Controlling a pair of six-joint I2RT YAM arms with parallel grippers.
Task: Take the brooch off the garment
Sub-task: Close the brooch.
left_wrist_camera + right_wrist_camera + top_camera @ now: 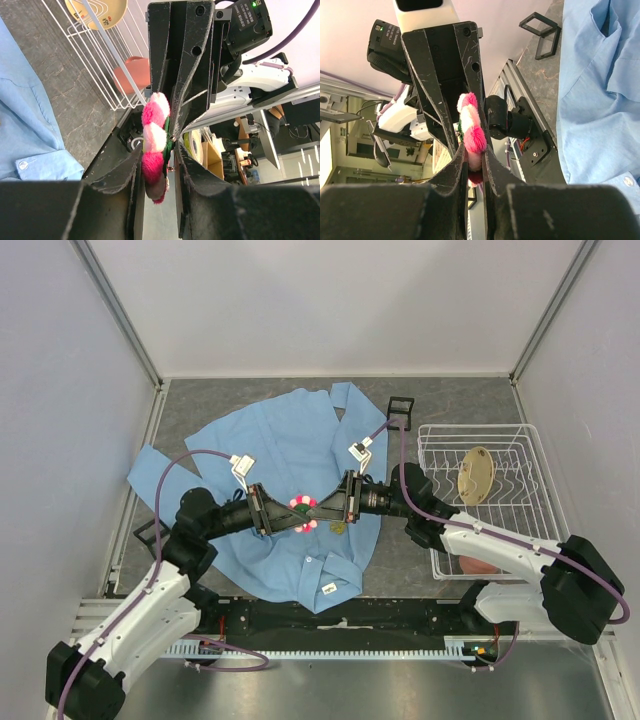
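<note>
Brooch [303, 508] held above the front of the garment [290, 430], which lies spread on the worktop [450, 400]. Left tool [159, 150] and right tool [475, 150], tip to tip, each pinch its pink petals; brooch apart from the cloth.

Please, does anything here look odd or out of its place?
Yes: the pink brooch sits between both pincers at once, above the blue shirt. The right pincer is shut on it; the left pincer brackets it from the opposite side, grip unclear. Nothing looks spilled or damaged.
</note>
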